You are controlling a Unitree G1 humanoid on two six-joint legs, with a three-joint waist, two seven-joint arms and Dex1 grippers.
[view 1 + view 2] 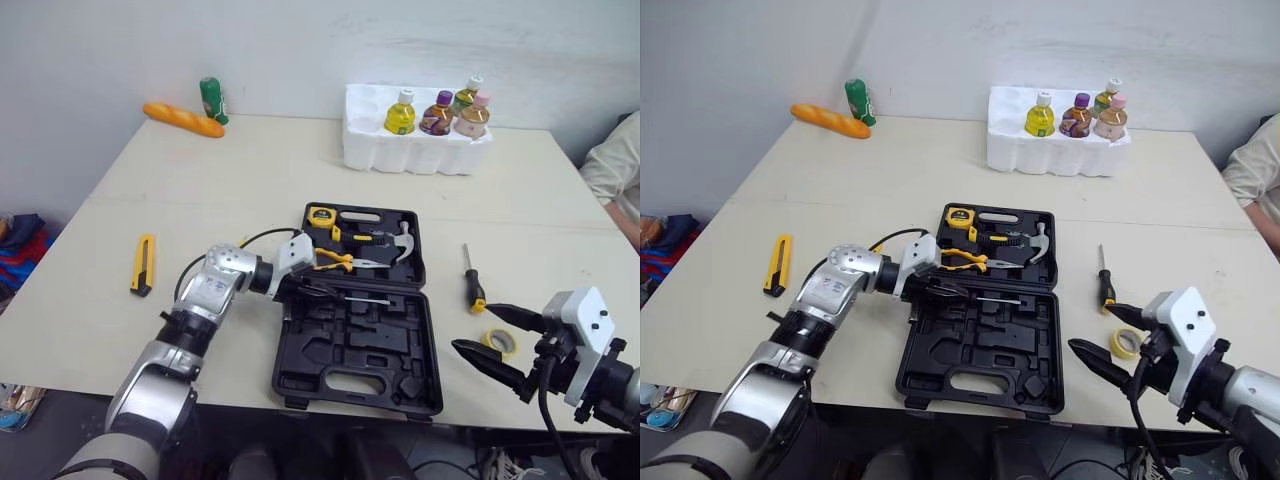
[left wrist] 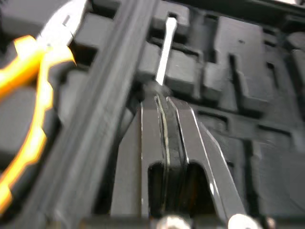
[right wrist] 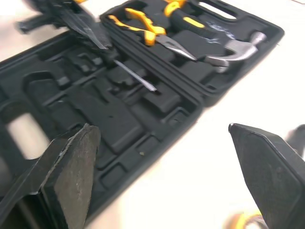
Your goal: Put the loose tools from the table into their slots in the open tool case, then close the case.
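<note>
Left eye view: left gripper shut, empty, against screwdriver, shaft over near half of open tool case. Left wrist view: shaft tip at moulded slot. Right wrist view: right gripper spread wide, empty, beside tool case.

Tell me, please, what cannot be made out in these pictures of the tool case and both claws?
Screwdriver in the case: handle hidden behind the shut left claw's fingers, left wrist view.
Tape roll: partly behind the open right claw, left eye view; cut off by the edge in the right wrist view.
Person: cut off by the right edge, both eye views.
Bottles: labels too small to read.
</note>
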